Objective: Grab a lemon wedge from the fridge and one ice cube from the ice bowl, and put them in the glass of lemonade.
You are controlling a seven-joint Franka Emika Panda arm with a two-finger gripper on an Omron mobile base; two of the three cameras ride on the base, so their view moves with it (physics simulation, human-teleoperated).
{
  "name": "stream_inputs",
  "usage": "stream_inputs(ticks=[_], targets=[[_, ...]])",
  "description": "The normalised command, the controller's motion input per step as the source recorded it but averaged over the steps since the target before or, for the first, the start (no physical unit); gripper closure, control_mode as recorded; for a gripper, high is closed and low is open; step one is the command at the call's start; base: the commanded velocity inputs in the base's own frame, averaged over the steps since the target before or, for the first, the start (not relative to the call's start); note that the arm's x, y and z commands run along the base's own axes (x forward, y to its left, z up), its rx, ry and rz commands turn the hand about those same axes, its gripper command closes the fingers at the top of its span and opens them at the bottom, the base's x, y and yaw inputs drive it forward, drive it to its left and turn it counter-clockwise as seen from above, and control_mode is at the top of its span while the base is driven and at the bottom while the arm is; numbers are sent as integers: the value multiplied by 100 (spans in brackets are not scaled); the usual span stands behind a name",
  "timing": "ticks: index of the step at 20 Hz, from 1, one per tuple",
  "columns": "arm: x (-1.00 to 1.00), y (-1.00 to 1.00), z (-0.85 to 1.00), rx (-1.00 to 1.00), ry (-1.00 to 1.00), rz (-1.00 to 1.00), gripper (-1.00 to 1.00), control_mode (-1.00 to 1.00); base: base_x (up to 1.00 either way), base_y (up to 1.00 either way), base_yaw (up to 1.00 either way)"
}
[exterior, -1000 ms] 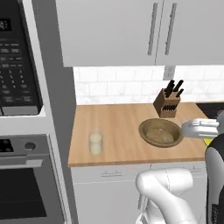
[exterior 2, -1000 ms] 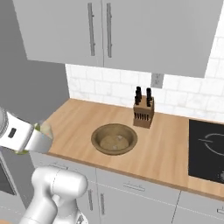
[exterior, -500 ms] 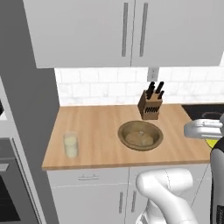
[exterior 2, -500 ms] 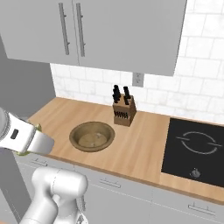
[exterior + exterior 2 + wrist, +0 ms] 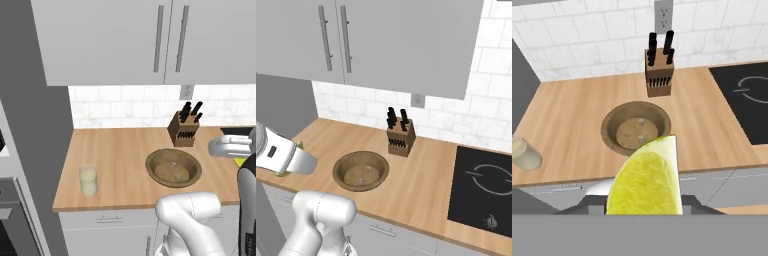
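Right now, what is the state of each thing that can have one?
lemon wedge: held in the jaws, above the counter edge.
glass of lemonade: upright, filled, no wedge inside.
ice bowl: upright, ice cubes inside.
wall cabinets: closed.

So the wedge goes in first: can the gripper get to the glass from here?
Probably yes: the glass stands alone near the counter's front edge, open above, with the bowl well aside.
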Motion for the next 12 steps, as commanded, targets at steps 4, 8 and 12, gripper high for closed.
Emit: stream_inputs(ticks=[4, 8, 12], targets=[[0, 0, 0, 0, 0, 0, 100, 100, 1, -3, 3], [0, 0, 0, 0, 0, 0, 100, 100, 0, 0, 0], [0, 0, 0, 0, 0, 0, 100, 100, 0, 0, 0]])
